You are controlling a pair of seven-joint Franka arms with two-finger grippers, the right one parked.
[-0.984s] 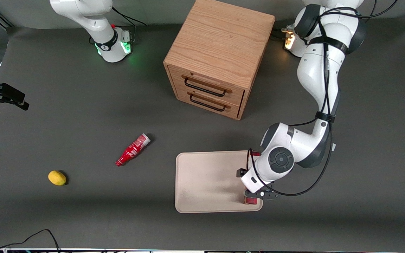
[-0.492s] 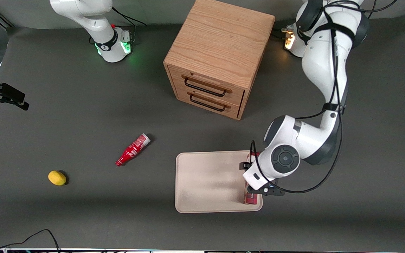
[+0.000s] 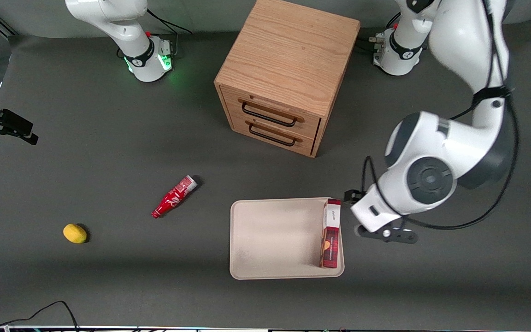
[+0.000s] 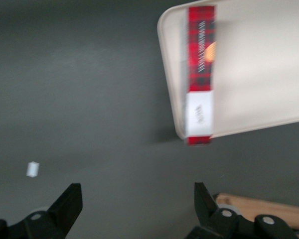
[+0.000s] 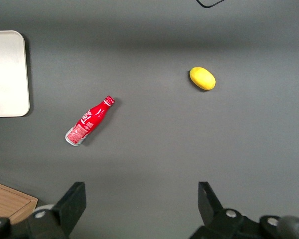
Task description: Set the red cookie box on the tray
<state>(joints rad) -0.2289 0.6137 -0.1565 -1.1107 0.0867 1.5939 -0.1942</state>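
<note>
Grey tabletop [image 3: 109, 138] carries the tray [image 3: 270, 240]; red cookie box [image 3: 330, 233] lies along its edge. Gripper [image 4: 137, 209] hovers nearby, jaws open, empty.

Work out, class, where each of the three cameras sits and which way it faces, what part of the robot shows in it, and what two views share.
Front view: high above the table, looking down on the drawer cabinet, tray, both arms.
Left wrist view: on the working arm, facing down at the red cookie box lying along the tray's edge; the open gripper hangs above bare table beside the tray.
Right wrist view: on the parked arm, facing down at the red bottle and lemon; its own fingers show.
Shared: all three show the tray.
</note>
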